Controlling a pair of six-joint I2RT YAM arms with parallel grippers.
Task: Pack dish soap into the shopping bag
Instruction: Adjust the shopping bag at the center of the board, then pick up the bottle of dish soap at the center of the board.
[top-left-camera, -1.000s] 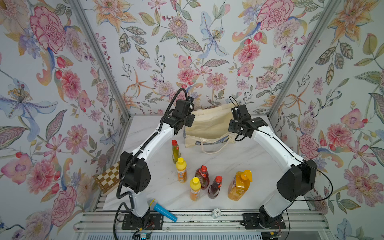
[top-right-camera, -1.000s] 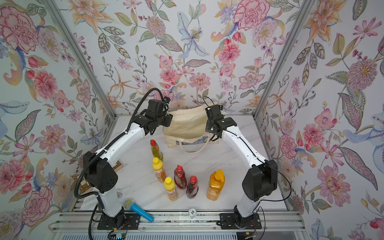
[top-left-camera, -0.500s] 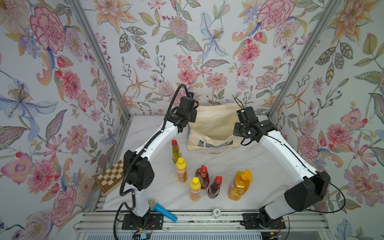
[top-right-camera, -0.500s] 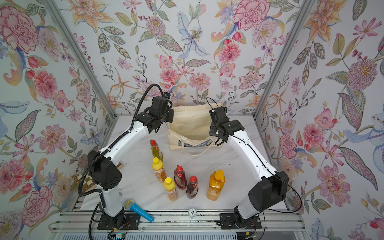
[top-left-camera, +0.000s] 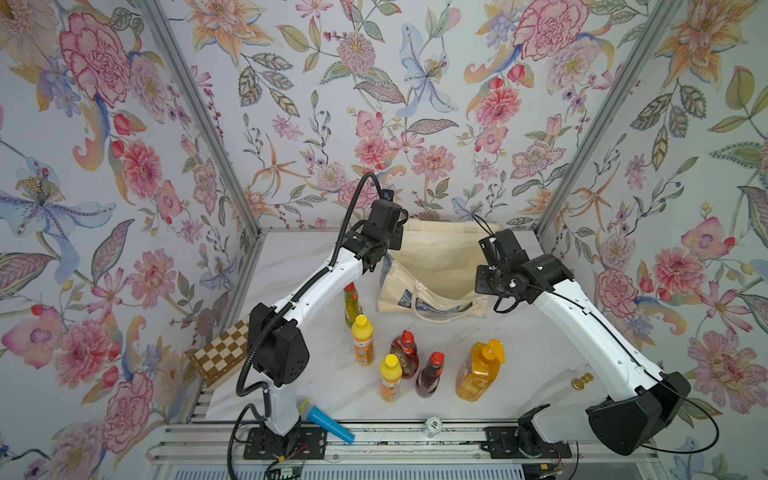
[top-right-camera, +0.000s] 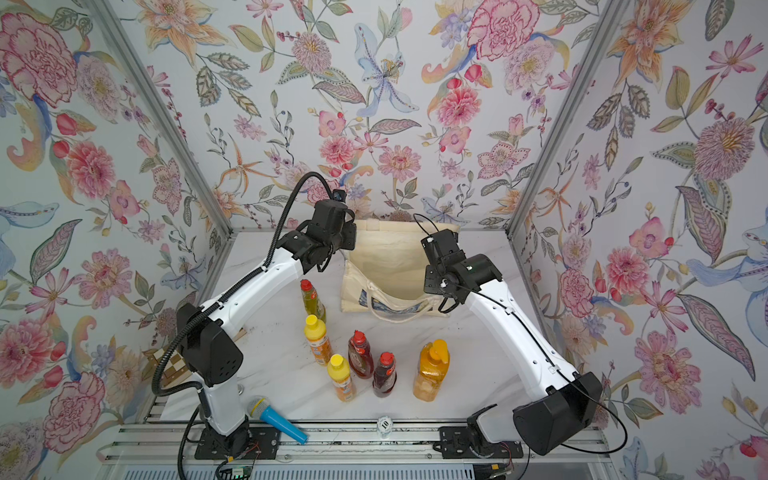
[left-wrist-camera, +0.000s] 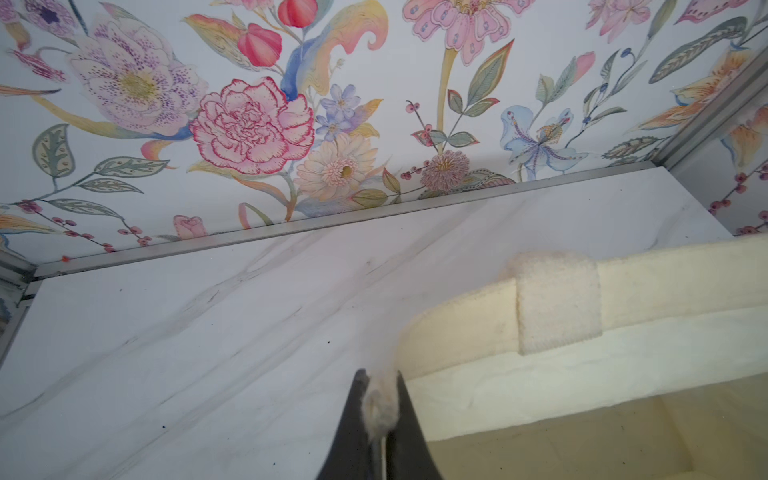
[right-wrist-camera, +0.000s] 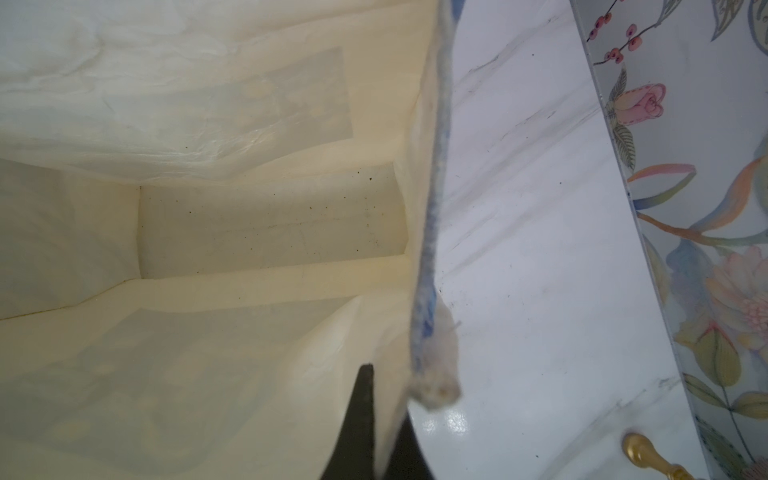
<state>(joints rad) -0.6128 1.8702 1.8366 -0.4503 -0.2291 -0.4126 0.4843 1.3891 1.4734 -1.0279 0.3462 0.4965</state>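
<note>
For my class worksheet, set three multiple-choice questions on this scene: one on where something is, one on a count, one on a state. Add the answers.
1. Where does the blue microphone lie?
A. Inside the shopping bag
B. At the table front edge
C. Behind the bag

2. How many dish soap bottles stand on the table outside the bag?
A. Three
B. Nine
C. Six

3. What state is the bag in?
A. Held open by the left gripper and right gripper, empty
B. Flat and shut
C. Open, with bottles inside

Answers:
1 B: both top views show it at the front edge.
2 C: six bottles stand upright in front of the bag.
3 A: each wrist view shows jaws pinching the rim, and the right wrist view shows a bare inside.
</note>
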